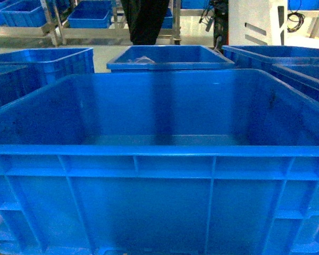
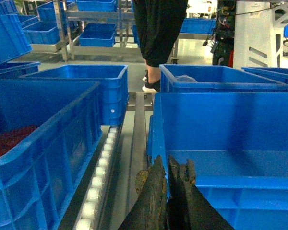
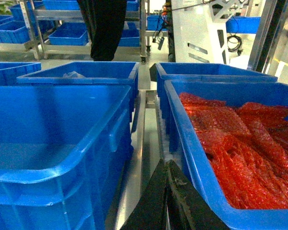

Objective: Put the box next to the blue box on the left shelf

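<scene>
Left gripper [image 2: 168,175]: I saw its dark, worn fingers pressed together with nothing between them, low in the left wrist view, just beside the near-left corner of the crate.
Right gripper [image 3: 166,172]: its dark fingers were pressed together too and held nothing; it sat low in the gap between two crates.
The box: the large bright blue open-topped plastic crate [image 1: 159,159] filled most of my head view, its thick rim and ribbed near wall closest to me; the part of its smooth floor I could see was bare. It showed on the right of the left wrist view [image 2: 230,182] and on the left of the right wrist view [image 3: 57,163].
Left neighbour: another blue plastic crate [image 2: 43,158] stood left of the left gripper, with something dark red inside.
Roller rail: a line of white rollers [image 2: 100,177] ran between that crate and a grey metal track.
Right neighbour: a blue crate [image 3: 192,158] right of the right gripper held crumpled red bubble wrap [image 3: 240,143].
Far side: a smaller blue crate [image 1: 167,58] sat just beyond the box, more blue crates flanked it, and a person in black trousers [image 1: 144,21] stood before metal shelving [image 1: 53,26] loaded with blue bins.
</scene>
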Robot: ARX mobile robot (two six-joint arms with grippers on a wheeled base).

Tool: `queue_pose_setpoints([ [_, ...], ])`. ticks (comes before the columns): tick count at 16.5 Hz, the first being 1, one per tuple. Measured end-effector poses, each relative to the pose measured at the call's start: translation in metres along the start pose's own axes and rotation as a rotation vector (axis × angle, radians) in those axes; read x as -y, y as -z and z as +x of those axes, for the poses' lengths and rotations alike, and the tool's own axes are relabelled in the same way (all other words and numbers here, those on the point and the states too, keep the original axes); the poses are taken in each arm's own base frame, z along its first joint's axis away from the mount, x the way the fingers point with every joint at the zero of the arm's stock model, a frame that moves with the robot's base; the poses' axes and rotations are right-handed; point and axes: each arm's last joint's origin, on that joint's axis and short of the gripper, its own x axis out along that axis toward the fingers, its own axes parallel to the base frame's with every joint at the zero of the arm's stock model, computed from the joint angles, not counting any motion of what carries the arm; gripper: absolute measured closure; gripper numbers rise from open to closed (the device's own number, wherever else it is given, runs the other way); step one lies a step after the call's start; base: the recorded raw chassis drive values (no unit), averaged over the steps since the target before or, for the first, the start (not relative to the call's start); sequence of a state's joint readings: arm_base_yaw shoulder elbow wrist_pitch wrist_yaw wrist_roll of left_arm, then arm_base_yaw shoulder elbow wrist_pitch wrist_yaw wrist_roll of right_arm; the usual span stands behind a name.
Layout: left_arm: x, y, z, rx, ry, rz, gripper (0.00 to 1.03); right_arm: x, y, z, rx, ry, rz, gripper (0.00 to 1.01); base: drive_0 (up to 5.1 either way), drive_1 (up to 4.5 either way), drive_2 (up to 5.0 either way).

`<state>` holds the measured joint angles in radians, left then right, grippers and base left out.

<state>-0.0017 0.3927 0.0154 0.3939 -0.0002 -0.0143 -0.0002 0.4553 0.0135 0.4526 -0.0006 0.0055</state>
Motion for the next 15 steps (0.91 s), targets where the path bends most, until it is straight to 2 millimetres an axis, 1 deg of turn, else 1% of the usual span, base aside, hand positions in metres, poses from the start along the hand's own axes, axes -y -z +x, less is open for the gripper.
queue_pose_setpoints([
  [13, 0.0, 0.0, -0.015, -0.001, 0.0, 0.0, 1.01, 0.0, -0.001, -0.017, 0.003, 0.0, 0.0, 1.0, 0.0, 0.0, 0.0],
  [15, 0.0, 0.007, -0.023, -0.056, 0.0, 0.0, 1.01, 0.0, -0.001, -0.019, 0.001, 0.0, 0.0, 1.0, 0.0, 0.0, 0.0],
])
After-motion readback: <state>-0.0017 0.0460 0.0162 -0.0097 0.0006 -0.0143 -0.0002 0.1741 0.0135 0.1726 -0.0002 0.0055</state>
